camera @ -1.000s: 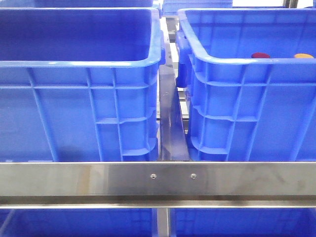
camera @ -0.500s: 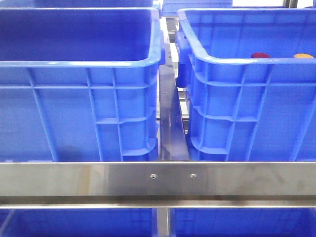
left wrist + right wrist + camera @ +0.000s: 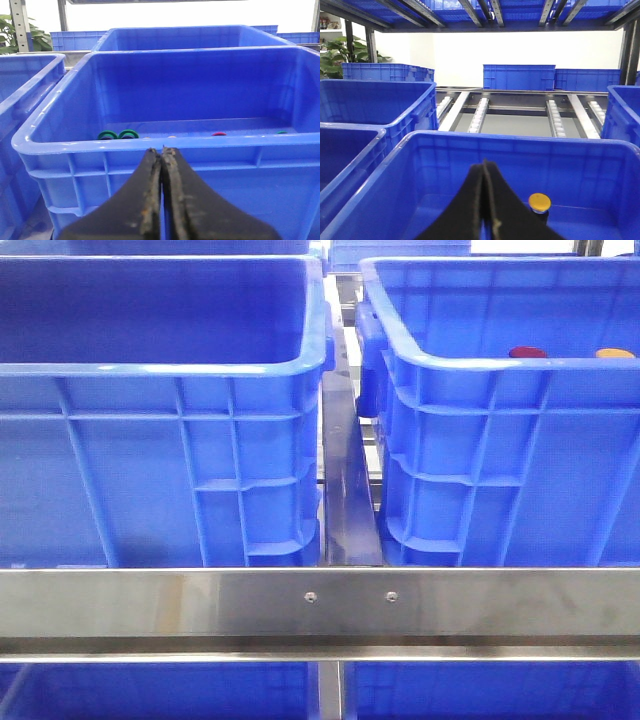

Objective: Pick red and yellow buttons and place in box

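Two alike blue crates stand side by side in the front view, and I cannot tell which one is the box. The red button (image 3: 528,352) and the yellow button (image 3: 615,353) peek over the near rim of the right crate (image 3: 480,365). The left crate (image 3: 160,368) hides its floor. No gripper shows in the front view. My right gripper (image 3: 485,164) is shut on nothing and hangs over a crate holding the yellow button (image 3: 539,202). My left gripper (image 3: 162,150) is shut and empty, just outside the near wall of a crate (image 3: 165,144) with a small red cap (image 3: 218,134) inside.
Green rings (image 3: 118,135) and another green piece (image 3: 282,132) lie in the crate facing the left gripper. A steel rail (image 3: 320,602) crosses in front of the crates, with a narrow gap (image 3: 345,480) between them. More blue crates (image 3: 519,76) and roller tracks (image 3: 555,117) stand behind.
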Available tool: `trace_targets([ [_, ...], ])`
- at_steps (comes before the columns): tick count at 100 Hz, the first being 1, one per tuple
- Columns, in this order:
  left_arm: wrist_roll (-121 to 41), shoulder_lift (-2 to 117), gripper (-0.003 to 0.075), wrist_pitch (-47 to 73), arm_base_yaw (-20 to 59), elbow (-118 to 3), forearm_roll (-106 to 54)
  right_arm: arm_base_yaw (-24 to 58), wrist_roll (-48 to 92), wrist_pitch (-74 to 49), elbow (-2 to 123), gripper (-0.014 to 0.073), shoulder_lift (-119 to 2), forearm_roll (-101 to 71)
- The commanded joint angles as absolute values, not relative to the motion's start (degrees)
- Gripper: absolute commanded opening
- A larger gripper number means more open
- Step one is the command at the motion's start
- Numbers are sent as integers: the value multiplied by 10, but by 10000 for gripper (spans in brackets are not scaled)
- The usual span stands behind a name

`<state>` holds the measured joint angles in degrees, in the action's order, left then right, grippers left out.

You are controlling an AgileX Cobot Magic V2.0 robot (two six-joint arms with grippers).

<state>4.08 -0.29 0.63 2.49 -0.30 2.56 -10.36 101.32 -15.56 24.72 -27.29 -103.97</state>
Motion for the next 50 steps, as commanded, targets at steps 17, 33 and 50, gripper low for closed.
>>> trace_targets([
  [17, 41, -22, -19, -40, 24, 25, 19, -106, 994, -166, 263, -68, -274, -1033],
  [33, 41, -22, -19, -40, 24, 25, 19, -106, 821, -165, 268, -68, -274, -830],
  [50, 41, -22, -19, -40, 24, 25, 19, -106, 590, -133, 268, -68, -274, -610],
])
